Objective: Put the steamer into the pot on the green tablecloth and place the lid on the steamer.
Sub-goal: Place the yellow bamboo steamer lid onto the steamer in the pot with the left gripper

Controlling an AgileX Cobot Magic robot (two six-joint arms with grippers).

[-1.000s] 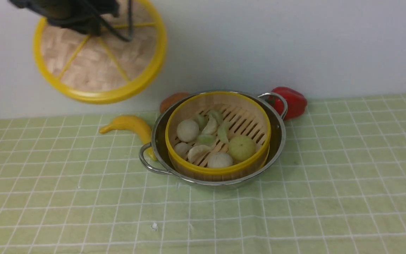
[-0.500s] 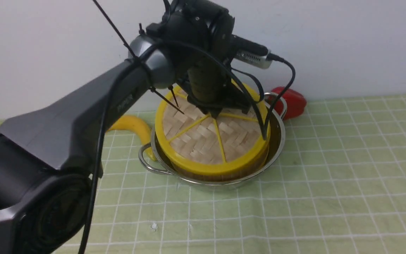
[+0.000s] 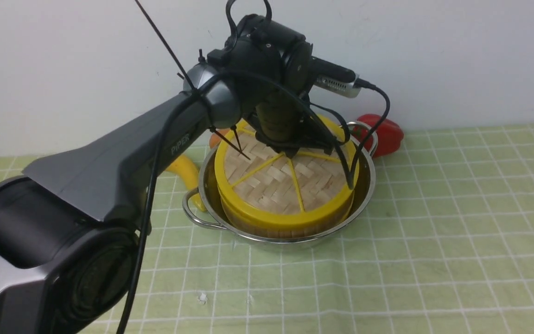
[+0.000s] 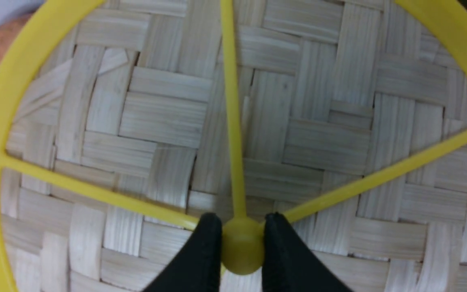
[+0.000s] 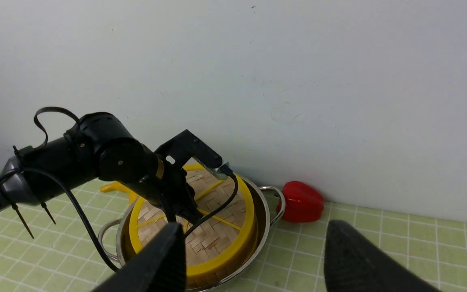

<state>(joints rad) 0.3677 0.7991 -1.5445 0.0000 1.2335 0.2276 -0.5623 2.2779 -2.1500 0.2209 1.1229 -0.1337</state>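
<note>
Nearest: green tablecloth [image 3: 434, 260] over the bench, white grid. Mid-cloth: pot [image 3: 368, 185], shiny steel, loop handle each side. Inside pot: steamer [image 3: 290, 233], only a strip of wall visible under the lid [image 3: 271, 190]. Lid flat on steamer, covering it. Left gripper [image 4: 242, 222] pointing down at lid centre, clamped on the yellow hub knob, pads touching both sides. Right gripper [image 5: 254, 227] up in the air, well apart from pot, jaws wide, nothing between. Just beside pot, robot's left: banana [image 3: 183, 169]. Just beyond right handle: red pepper [image 3: 387, 132], near white wall.
</note>
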